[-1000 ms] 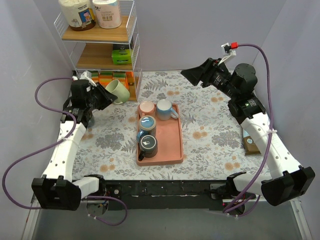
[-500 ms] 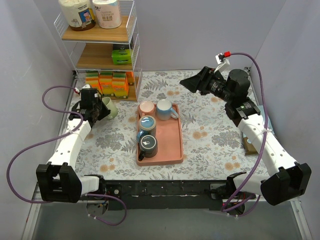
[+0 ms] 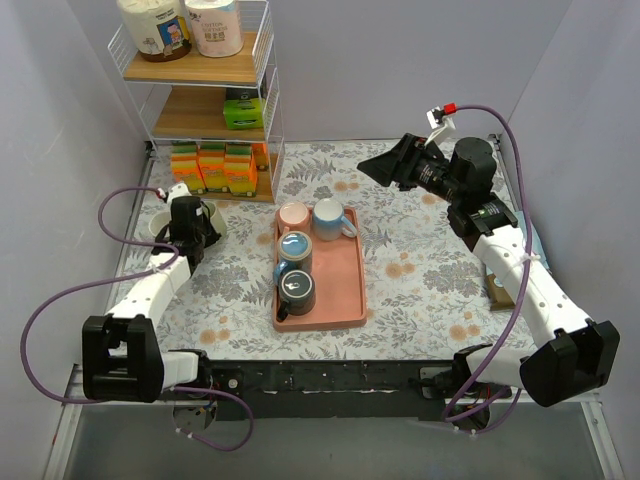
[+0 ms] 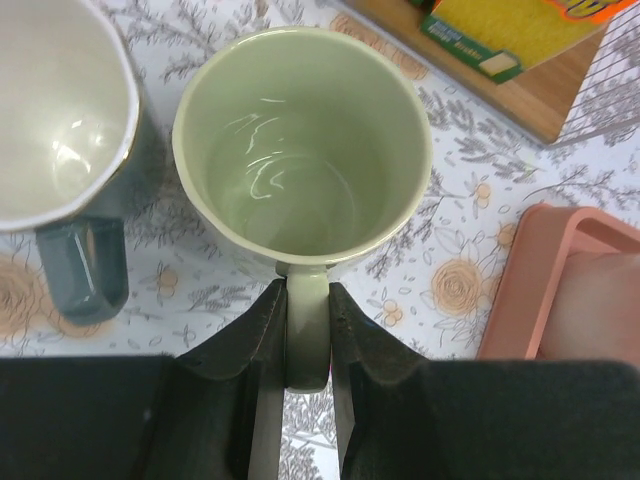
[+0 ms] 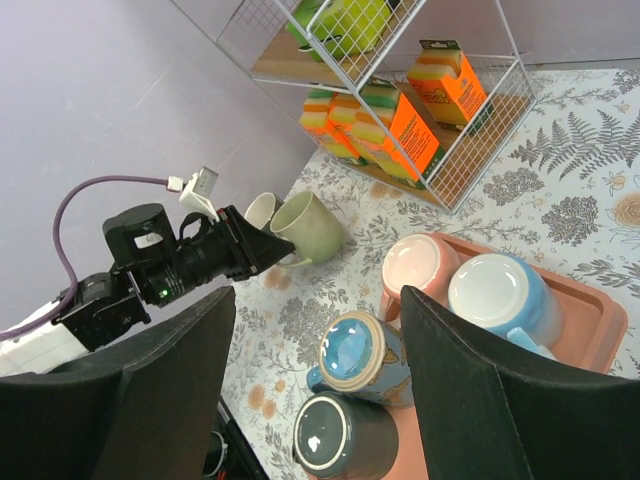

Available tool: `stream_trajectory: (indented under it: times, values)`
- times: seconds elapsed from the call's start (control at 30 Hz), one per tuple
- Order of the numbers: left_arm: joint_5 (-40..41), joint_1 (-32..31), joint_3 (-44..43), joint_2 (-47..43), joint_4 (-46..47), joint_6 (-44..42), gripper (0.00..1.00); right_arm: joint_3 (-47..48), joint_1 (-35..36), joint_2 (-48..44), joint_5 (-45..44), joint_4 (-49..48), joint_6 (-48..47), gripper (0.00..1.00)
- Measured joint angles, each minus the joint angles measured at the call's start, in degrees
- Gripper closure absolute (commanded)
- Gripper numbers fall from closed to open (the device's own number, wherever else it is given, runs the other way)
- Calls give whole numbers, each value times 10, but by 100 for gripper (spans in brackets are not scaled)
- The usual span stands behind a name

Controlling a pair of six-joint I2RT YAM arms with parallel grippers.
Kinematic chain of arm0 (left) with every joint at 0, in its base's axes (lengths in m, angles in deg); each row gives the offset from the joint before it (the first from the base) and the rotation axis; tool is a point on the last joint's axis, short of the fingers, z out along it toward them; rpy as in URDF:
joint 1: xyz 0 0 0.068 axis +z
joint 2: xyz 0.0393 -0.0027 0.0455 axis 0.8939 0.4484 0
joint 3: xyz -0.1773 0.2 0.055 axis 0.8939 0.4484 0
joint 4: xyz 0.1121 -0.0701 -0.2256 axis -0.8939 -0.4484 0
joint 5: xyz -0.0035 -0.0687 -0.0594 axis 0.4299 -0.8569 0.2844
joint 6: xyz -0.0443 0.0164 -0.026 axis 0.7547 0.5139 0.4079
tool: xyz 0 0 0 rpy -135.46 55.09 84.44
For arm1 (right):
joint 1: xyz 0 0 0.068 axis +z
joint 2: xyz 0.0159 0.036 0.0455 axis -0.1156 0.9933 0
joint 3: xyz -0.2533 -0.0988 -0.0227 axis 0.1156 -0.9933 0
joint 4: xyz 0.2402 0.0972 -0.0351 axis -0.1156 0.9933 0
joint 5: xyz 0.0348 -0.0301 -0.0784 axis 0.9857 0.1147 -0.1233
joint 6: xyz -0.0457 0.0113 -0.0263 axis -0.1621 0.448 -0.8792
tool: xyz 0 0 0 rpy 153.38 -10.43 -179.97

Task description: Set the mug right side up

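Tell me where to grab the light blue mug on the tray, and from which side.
Probably best to grip the light blue mug by its handle, coming from the right. The handle juts that way, clear, while the pink mug crowds its left side.

no legible text anywhere. white labelled tubs [image 3: 160, 30] on top of the white wire rack [image 3: 266, 60] carry printed lettering, too small to read. orange-and-yellow cardboard boxes [image 5: 425, 118] on its bottom shelf show print, blurred beyond reading.
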Motion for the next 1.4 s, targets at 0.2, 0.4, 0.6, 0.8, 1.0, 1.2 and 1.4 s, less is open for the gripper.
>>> stream_trajectory:
  times: [0.2,0.4,0.6,0.8,1.0,1.2,1.4]
  values:
    - [1,0,35,5,100,-31,100,0,0,2,3,0,0,26]
    - [14,0,108,8,163,-40,100,0,0,3,5,0,0,26]
    - [33,-2,126,16,210,-41,91,0,0,11,8,0,0,26]
    - [50,-14,132,33,227,-36,57,0,0,13,10,0,0,25]
    - [59,-38,132,39,225,-26,32,0,0,13,13,0,0,25]
    - [63,-54,125,14,189,-14,2,0,0,13,15,1,-3,24]
    - [75,-55,104,-76,132,7,2,0,0,19,15,8,-17,23]
